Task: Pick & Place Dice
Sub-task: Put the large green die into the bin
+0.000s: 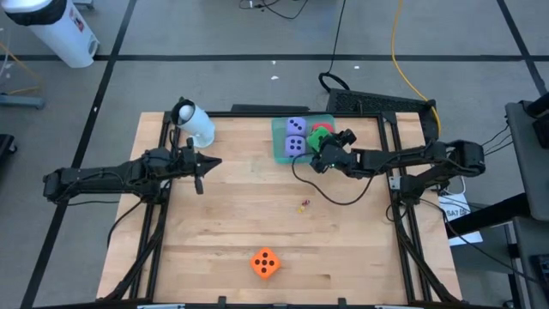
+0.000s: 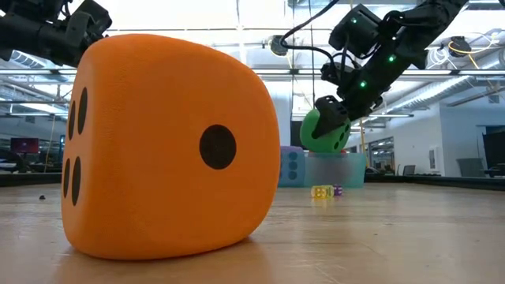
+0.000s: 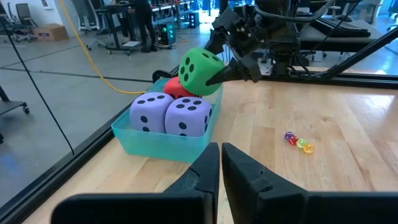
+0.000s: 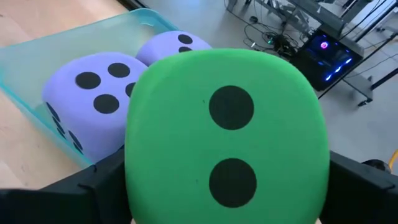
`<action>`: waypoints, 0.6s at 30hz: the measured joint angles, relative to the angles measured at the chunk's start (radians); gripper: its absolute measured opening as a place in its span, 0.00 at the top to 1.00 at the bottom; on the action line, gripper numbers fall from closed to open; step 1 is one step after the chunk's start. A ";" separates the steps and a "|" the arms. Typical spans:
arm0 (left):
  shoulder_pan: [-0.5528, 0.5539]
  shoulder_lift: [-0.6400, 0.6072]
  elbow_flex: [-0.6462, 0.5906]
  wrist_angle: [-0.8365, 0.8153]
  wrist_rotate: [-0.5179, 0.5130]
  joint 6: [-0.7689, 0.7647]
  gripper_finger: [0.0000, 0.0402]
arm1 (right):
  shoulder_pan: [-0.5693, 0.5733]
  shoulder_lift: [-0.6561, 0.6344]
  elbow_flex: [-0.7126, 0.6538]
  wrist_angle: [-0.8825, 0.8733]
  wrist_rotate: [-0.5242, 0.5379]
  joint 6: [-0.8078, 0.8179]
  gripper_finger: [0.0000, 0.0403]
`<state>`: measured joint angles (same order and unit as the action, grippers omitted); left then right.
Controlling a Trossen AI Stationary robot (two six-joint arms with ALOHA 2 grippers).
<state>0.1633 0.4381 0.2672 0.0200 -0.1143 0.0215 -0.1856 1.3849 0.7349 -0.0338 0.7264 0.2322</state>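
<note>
Our right claw [image 3: 239,65] grasps the green die [image 3: 200,71] above the teal tray [image 3: 163,140] holding two purple dice [image 3: 168,114]; our left claw [image 1: 200,163] hovers clenched over the worktop [image 1: 240,223].

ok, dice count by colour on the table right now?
Purple-blue dice: 2, in the teal tray
Red die: 1, in the tray
Green die: 1, held above the tray by the right gripper
Orange die: 1, on the table, near edge
Tiny dice: 4 (purple, red, green, yellow), on the table
Total: 9
</note>
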 joint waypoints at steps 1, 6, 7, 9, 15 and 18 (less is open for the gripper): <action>0.000 0.000 0.000 0.000 0.000 0.000 0.92 | 0.000 0.000 0.000 0.000 -0.004 -0.007 0.08; 0.000 0.000 0.000 0.000 0.000 0.000 0.92 | 0.006 0.000 0.000 0.000 -0.018 -0.027 0.05; 0.000 0.000 0.000 0.000 0.000 0.000 0.92 | 0.006 0.000 0.000 0.000 -0.031 -0.035 0.05; 0.000 0.000 0.000 0.000 0.000 0.000 0.92 | 0.008 0.002 -0.001 -0.001 -0.050 -0.042 0.03; 0.000 0.000 0.000 0.000 0.000 0.000 0.92 | 0.009 0.003 -0.003 -0.034 -0.082 -0.065 0.01; 0.000 0.000 0.000 0.000 0.000 0.000 0.92 | 0.009 0.003 -0.003 -0.046 -0.082 -0.100 0.01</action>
<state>0.1631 0.4381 0.2672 0.0200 -0.1143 0.0216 -0.1764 1.3880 0.7319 -0.0801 0.6446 0.1323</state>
